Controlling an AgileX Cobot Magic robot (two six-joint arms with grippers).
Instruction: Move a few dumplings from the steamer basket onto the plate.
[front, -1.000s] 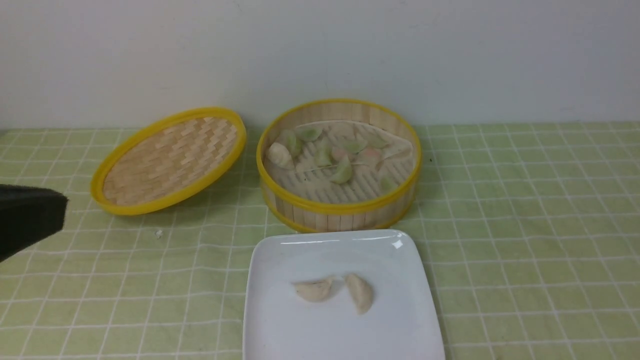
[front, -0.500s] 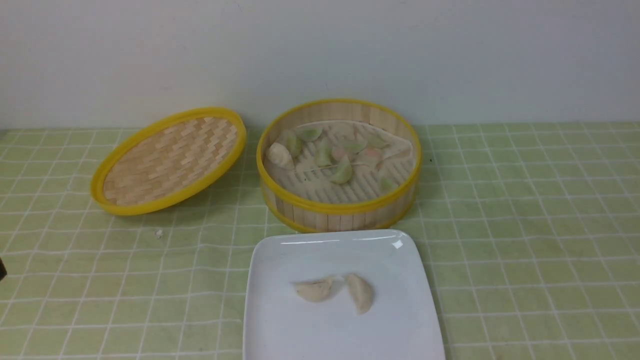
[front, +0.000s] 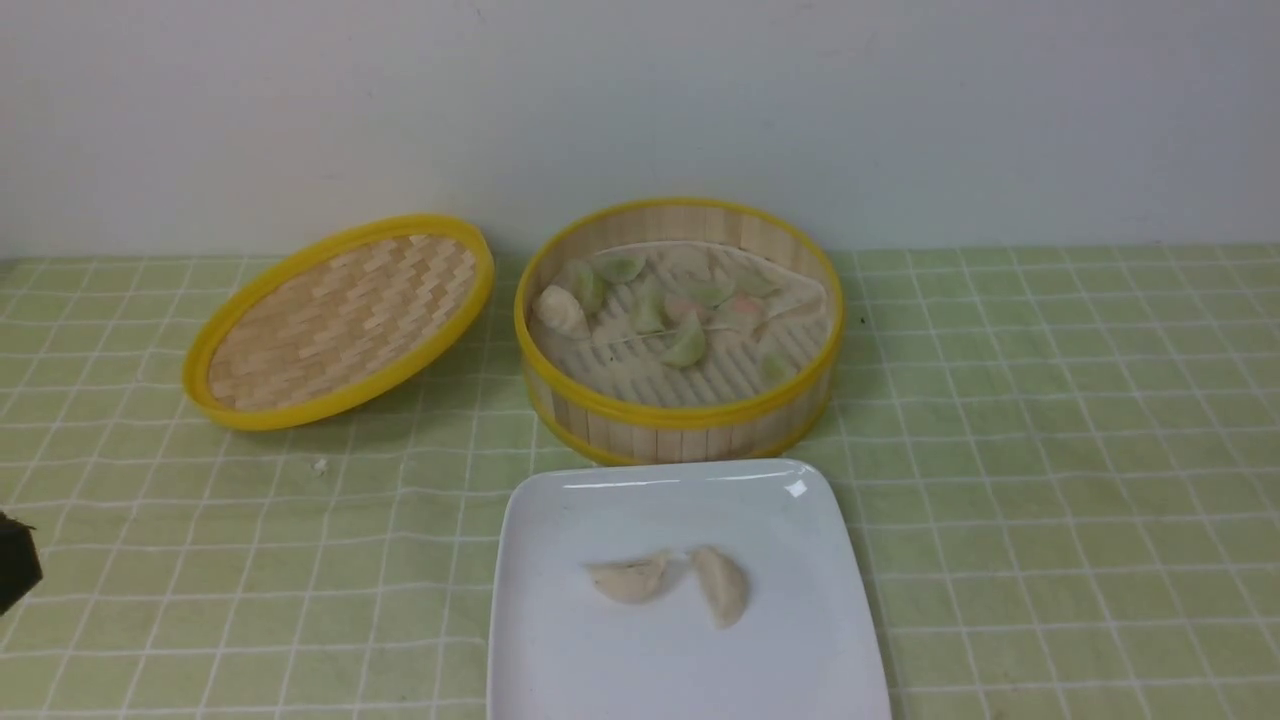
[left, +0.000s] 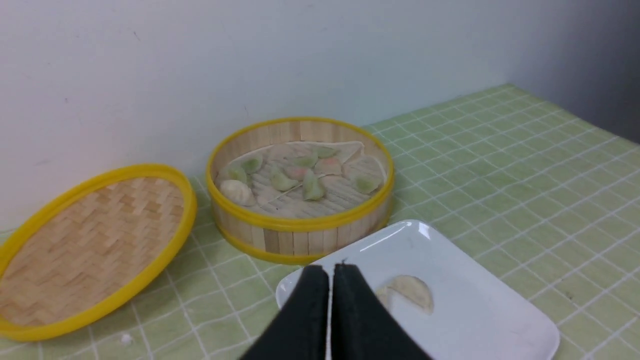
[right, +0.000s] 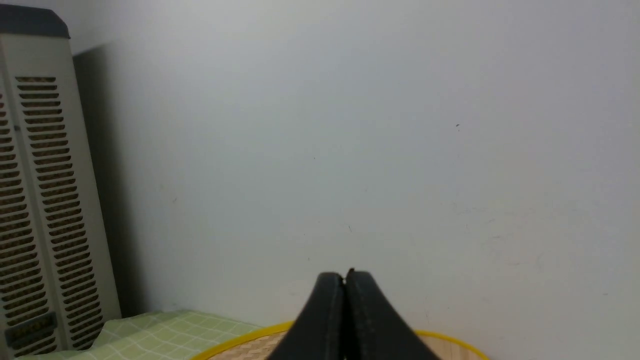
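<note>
Open counter (front: 1050, 450) to your right, tight spots elsewhere
You can pass freely right of the basket (front: 680, 440) and plate (front: 690, 670); the basket is open above but its upright wall rings the dumplings (front: 686, 342). The tilted lid (front: 345, 320) blocks you on the left, and the wall (front: 640, 100) closes off the back.

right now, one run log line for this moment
plate: two dumplings | basket: more dumplings | left gripper: shut, empty | right gripper: shut, empty
</note>
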